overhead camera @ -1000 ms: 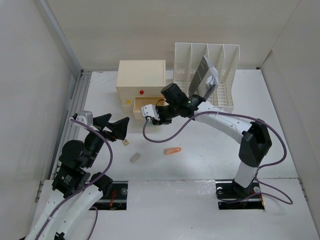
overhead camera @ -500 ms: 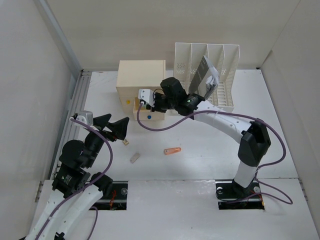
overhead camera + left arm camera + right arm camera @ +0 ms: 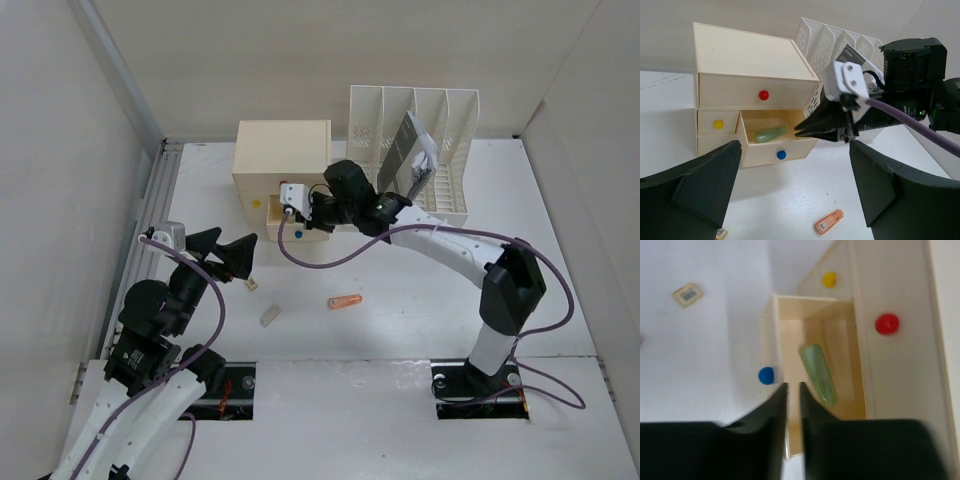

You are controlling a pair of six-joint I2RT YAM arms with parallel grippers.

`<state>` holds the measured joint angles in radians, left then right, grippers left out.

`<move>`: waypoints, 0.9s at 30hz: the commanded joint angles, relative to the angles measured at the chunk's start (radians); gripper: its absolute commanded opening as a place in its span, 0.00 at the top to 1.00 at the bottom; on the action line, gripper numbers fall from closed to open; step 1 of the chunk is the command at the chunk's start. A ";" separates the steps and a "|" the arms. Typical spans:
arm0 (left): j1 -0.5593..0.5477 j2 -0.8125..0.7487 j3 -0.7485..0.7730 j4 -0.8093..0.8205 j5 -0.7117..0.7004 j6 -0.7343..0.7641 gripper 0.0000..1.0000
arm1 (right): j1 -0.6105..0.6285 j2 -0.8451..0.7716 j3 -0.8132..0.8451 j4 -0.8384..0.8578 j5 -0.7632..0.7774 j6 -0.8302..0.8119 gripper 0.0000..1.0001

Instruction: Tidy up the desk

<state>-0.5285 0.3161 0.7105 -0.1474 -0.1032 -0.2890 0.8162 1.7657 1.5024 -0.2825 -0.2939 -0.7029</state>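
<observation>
The white desk (image 3: pixel 400 290) holds a cream drawer box (image 3: pixel 282 150) whose blue-knobbed drawer (image 3: pixel 781 155) is pulled out. A green capsule-shaped item (image 3: pixel 818 374) lies inside it. My right gripper (image 3: pixel 793 386) moves at the drawer's front wall (image 3: pixel 298 214), its jaws nearly together with a thin slit and nothing in it. An orange marker-like item (image 3: pixel 346 301) lies on the desk in front. My left gripper (image 3: pixel 226 245) stands wide open and empty above the desk to the left, with the orange item (image 3: pixel 828 222) low in its view.
A white slotted file rack (image 3: pixel 415 120) with a grey patterned item (image 3: pixel 410 150) stands right of the drawer box. A small labelled tag (image 3: pixel 251 284) and a small beige piece (image 3: pixel 269 316) lie near the left gripper. A grey rail (image 3: pixel 160 200) runs along the left edge.
The right gripper moved from in front of the drawer box up and left to the open drawer, and is still moving by its front wall. Its jaws narrowed slightly. The left arm stayed still.
</observation>
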 commanded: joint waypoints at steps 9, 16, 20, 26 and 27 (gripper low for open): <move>-0.002 -0.018 -0.002 0.035 -0.006 -0.004 0.13 | -0.043 0.037 0.009 -0.580 -0.487 -0.540 0.82; -0.002 -0.018 -0.002 0.035 -0.006 -0.004 0.13 | -0.020 -0.011 -0.223 -0.368 -0.317 -0.405 0.57; -0.002 -0.018 -0.002 0.035 -0.006 -0.004 0.13 | 0.011 0.009 -0.243 -0.356 -0.268 -0.376 0.52; -0.002 -0.018 -0.002 0.035 -0.006 -0.004 0.13 | 0.046 0.011 -0.265 -0.330 -0.212 -0.320 0.48; -0.002 -0.018 -0.002 0.035 -0.006 -0.004 0.13 | 0.060 0.021 -0.265 -0.330 -0.202 -0.304 0.48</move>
<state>-0.5285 0.3103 0.7105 -0.1474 -0.1062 -0.2901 0.8528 1.7866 1.2449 -0.6537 -0.5247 -1.0462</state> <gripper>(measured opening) 0.873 0.516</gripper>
